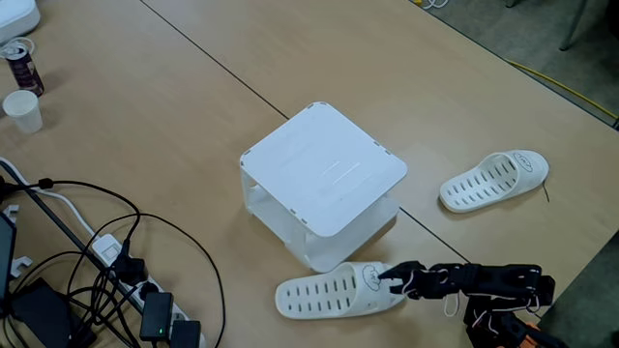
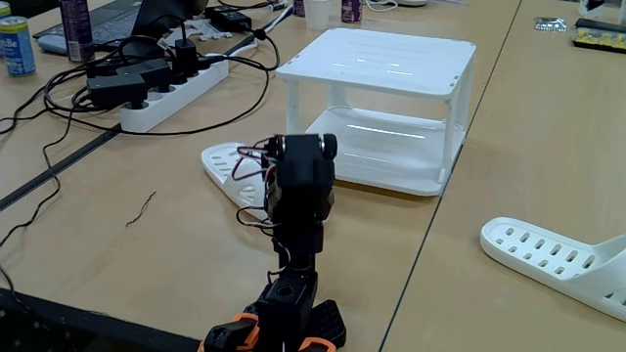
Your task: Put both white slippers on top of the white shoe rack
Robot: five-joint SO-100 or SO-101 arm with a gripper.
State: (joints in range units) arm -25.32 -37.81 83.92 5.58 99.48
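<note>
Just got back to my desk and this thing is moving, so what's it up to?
The arm's gripper is at the strap end of one white slipper lying on the table beside the white shoe rack; whether it has closed on it is unclear. The other slipper lies further off on the table. The rack's top is bare.

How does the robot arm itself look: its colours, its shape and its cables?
The arm is built of black blocky segments, with thin red and white wires looping loosely along it in both fixed views. Orange parts show at its base. Its pincer is black too, slim and two-fingered. No markings can be read.
</note>
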